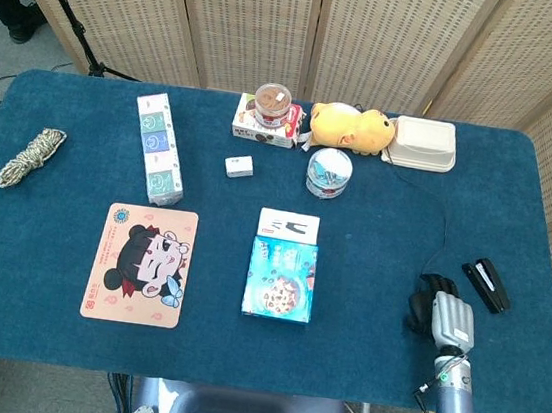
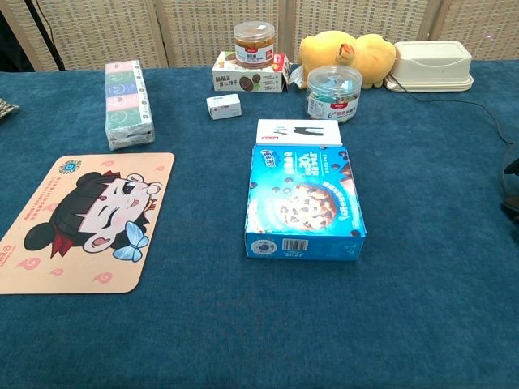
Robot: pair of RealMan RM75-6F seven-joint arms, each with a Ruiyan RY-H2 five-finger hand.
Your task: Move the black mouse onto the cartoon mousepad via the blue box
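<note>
The black mouse (image 1: 434,284) lies near the table's right front, its thin cable running back to the white case. My right hand (image 1: 441,313) sits over it with fingers curled around its body, gripping it; the black fingers blend with the mouse. At the chest view's right edge only a dark sliver of the right hand (image 2: 511,182) shows. The blue box (image 1: 280,280) (image 2: 305,201) of cookies lies flat at the table's middle. Left of it lies the cartoon mousepad (image 1: 140,263) (image 2: 81,220). Of my left hand only a dark fingertip shows, at the head view's left edge.
A black stapler (image 1: 486,285) lies just right of the hand. A white card (image 1: 288,225) touches the box's far end. At the back stand a jar (image 1: 271,104), a yellow plush (image 1: 351,127), a clear tub (image 1: 328,173) and a white case (image 1: 422,144). A tissue pack (image 1: 159,147) and a rope coil (image 1: 31,157) lie at the left.
</note>
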